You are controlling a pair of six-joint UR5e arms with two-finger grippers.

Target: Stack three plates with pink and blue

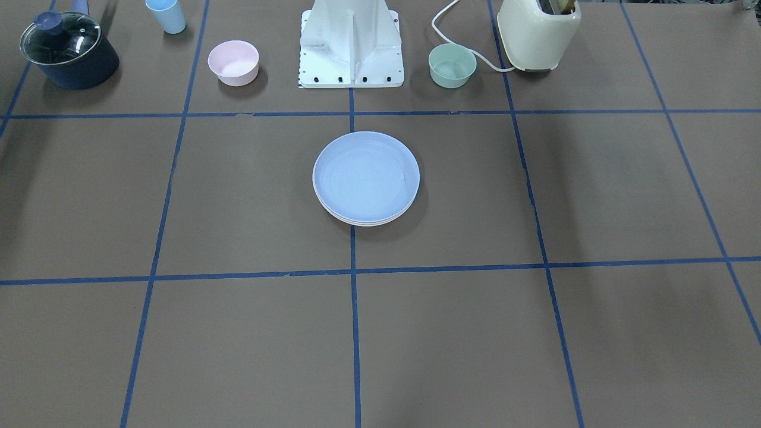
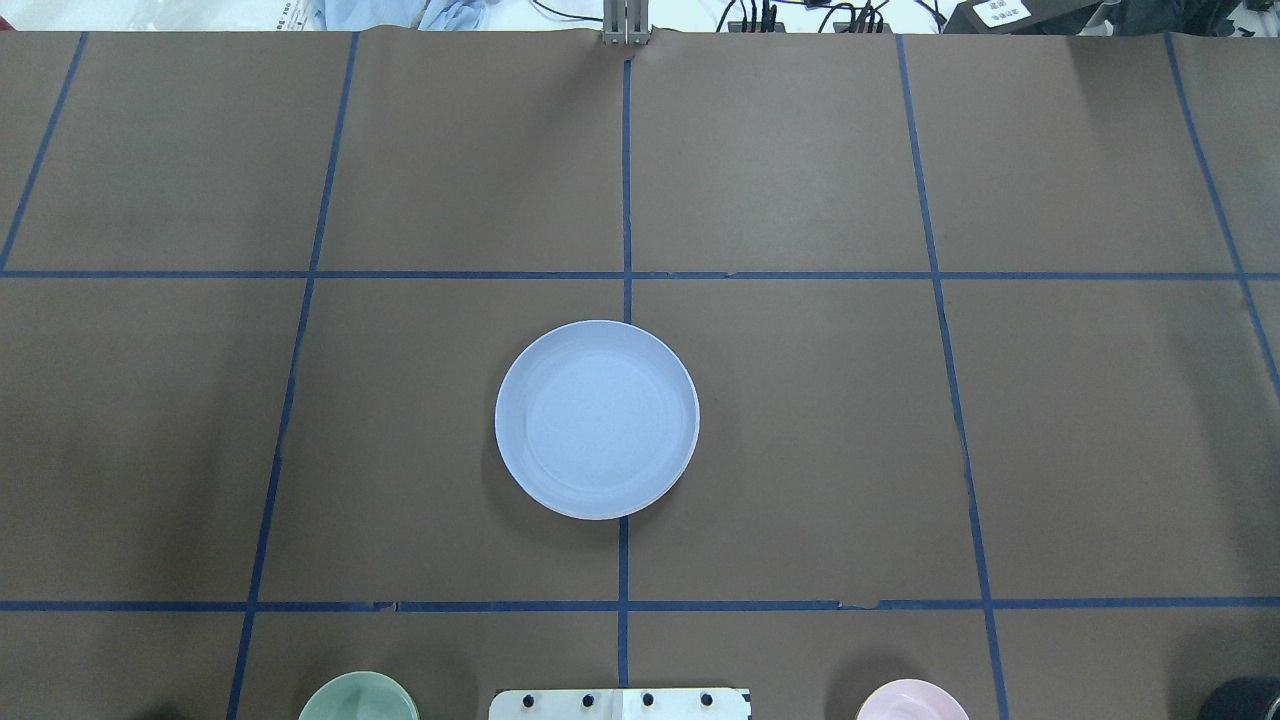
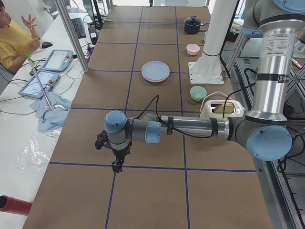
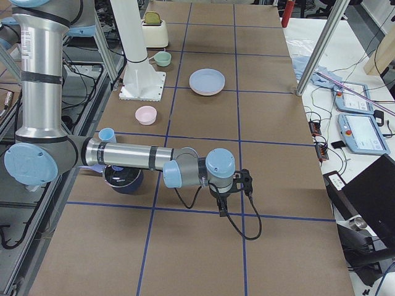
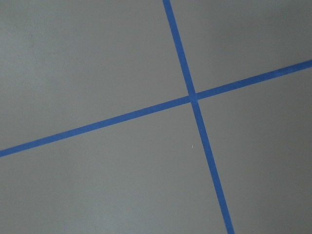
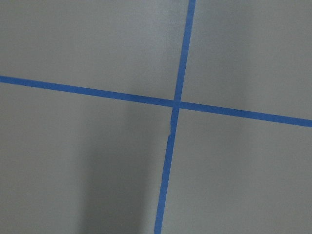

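exterior front-facing: blue plate tops the stack, pale rims beneath. exterior left: left gripper hangs over the counter, stack far beyond it; open or closed, cannot tell. exterior right: right gripper likewise. stacking seems done; avoid nudging it.

front: faces robot | overhead: behind it | sides: table ends | wrists: close, downward | shared: plates

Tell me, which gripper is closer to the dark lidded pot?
The right gripper. It hangs above the table at the pot's end, where the pot sits by its forearm. The left gripper hangs at the opposite end, beyond the stack of plates.
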